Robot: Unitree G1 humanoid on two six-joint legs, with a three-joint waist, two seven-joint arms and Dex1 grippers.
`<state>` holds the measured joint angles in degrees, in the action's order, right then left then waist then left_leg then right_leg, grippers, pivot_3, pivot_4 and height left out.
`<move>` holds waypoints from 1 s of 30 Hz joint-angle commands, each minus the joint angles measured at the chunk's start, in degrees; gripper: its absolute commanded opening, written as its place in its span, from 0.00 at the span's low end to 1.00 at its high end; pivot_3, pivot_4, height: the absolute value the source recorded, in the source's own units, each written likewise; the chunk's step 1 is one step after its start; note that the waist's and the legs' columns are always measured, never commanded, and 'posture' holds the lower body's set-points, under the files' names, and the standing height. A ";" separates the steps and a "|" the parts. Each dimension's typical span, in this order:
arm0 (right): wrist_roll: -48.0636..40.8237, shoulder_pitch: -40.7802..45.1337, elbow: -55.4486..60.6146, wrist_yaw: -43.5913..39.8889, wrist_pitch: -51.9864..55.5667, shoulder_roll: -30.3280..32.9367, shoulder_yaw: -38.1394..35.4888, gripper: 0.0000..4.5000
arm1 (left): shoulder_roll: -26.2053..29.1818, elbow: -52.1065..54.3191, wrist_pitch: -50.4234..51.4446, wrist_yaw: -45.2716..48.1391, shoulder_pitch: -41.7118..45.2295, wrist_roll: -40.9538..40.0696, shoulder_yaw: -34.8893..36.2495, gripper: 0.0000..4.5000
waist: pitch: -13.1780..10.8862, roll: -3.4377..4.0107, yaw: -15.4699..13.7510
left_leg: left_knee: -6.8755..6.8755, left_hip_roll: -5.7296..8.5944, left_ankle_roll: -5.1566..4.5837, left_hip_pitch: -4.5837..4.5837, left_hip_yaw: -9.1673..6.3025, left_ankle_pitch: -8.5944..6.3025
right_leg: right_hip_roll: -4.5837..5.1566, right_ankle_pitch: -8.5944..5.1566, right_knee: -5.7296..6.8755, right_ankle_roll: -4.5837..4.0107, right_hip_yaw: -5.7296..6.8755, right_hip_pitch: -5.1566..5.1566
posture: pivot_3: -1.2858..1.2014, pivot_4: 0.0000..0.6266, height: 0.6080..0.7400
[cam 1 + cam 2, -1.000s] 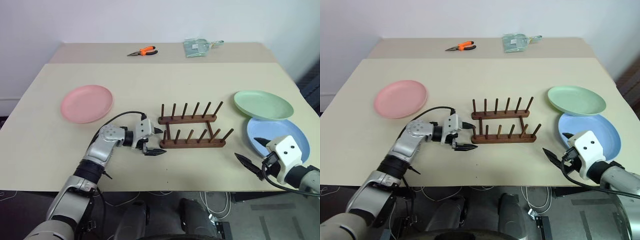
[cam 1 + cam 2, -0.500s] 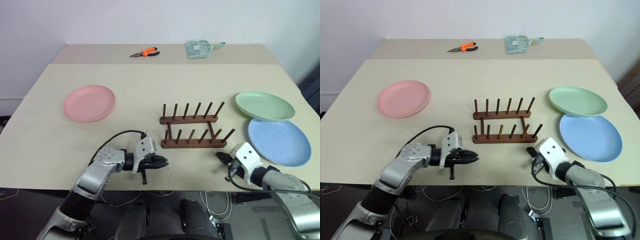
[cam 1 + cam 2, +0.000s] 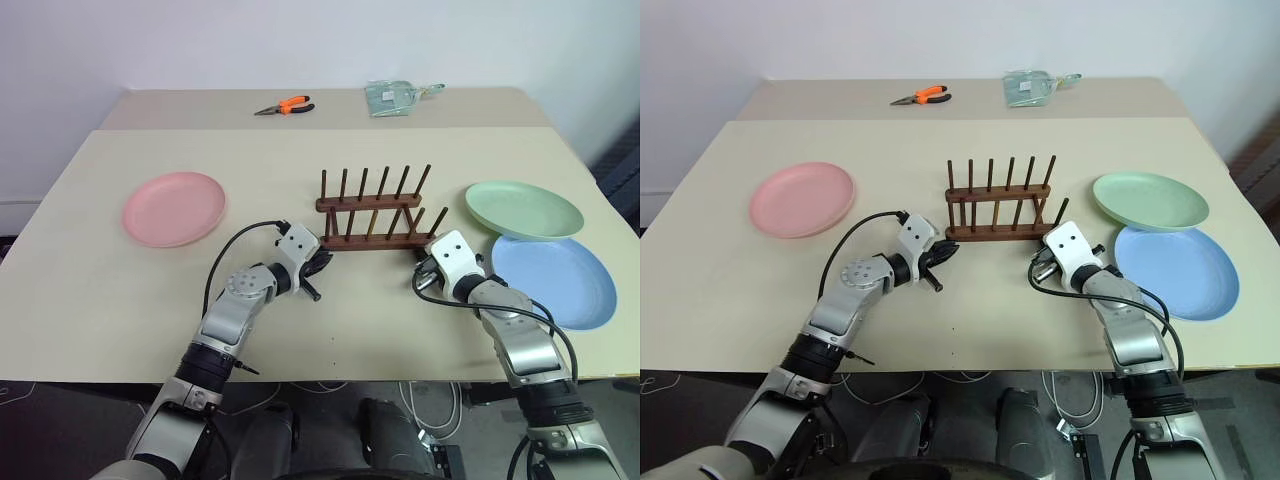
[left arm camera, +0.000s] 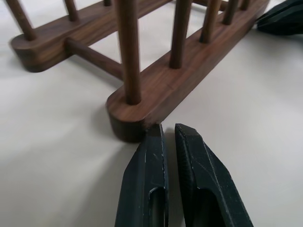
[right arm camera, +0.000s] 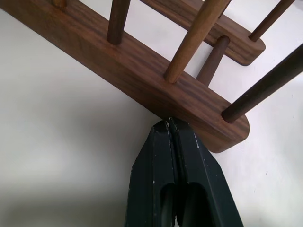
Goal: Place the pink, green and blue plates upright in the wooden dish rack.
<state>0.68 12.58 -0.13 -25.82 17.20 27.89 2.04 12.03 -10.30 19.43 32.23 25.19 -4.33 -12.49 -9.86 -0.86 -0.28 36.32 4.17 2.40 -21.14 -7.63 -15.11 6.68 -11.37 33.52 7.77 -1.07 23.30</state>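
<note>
The wooden dish rack (image 3: 372, 212) stands near the middle of the table (image 3: 120, 290), its two rows of thin pegs upright and all its slots bare. The left gripper (image 4: 171, 142) has its fingers drawn together to a narrow slit, tips touching the near bar's rounded end. The right gripper (image 5: 171, 130) has its fingers pressed shut, tips against the near bar by its other end. Neither holds anything; both look set to nudge or steady the rack, not lift it.

The pink plate (image 3: 174, 207) lies flat well to the left of the rack. The green plate (image 3: 523, 209) lies flat to the right, and the blue plate (image 3: 553, 280) lies nearer the front edge, just beside the green one; whether their rims overlap is hard to tell.

The plates look like light, stiff plastic with smooth, probably slippery faces and a shallow raised rim. That rim is the likely place to pinch, since a flat plate offers nothing else, and a thin grip there may let the plate swing. The rack seems light enough to slide when pushed, and its pegs are slender.

There is wide bare table in front of and left of the rack. The right side is tighter, with the two plates close together. Orange pliers (image 3: 284, 104) and a clear packet (image 3: 392, 97) lie far back, out of the way.
</note>
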 commanded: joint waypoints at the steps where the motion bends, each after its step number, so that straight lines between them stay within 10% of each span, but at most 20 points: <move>1: -2.83 -1.25 5.44 -4.40 -0.54 1.23 -0.30 0.30 | 2.19 2.31 1.92 0.41 -1.99 -3.00 4.90 0.14 | 0.00 0.01 0.38 | -0.02 -0.01 0.00 0.01 0.00 0.00 | -0.01 0.00 0.00 0.00 0.00 0.01 | 0.52 0.24 1.00; 8: -4.77 -3.85 15.98 -8.94 1.19 1.75 1.61 1.00 | 2.42 8.98 6.01 -16.92 2.28 -10.86 26.60 0.82 | -0.06 -0.02 0.96 | -0.07 -0.04 0.06 -0.12 -0.09 0.03 | -0.05 -0.01 0.11 0.02 0.01 0.23 | 0.52 0.24 1.00; 16: -10.70 -0.44 18.45 -14.83 4.69 0.98 3.45 1.00 | -2.01 15.90 18.15 -49.51 8.68 -12.18 47.63 0.82 | -0.04 -0.08 0.98 | -0.08 0.04 0.07 -0.11 -0.13 0.04 | 0.01 -0.11 -0.02 0.22 0.01 0.12 | 0.52 0.24 1.00; 24: -8.49 3.87 15.13 -14.69 1.35 1.06 4.64 1.00 | -10.34 19.46 28.86 -62.23 10.88 -27.21 62.17 0.82 | -0.06 -0.40 0.52 | -0.03 0.05 0.12 -0.15 -0.17 0.05 | -0.01 -0.10 0.00 0.22 0.08 0.10 | 0.52 0.24 1.00; 30: -8.67 2.87 17.63 -13.32 1.09 0.46 3.58 1.00 | -7.91 7.02 27.43 -61.60 15.25 -37.57 67.85 0.30 | -0.10 -0.49 0.58 | -0.04 0.05 0.15 -0.15 -0.18 0.07 | -0.02 -0.02 0.01 0.09 0.10 0.13 | 0.52 0.24 1.00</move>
<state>-7.54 15.73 14.51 -39.62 18.90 28.29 6.55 2.49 -1.91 48.05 -30.37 38.54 -39.00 55.09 -9.96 -1.35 0.30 36.28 4.22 2.54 -21.30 -7.80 -15.04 6.66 -11.38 33.54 7.86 -0.98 23.43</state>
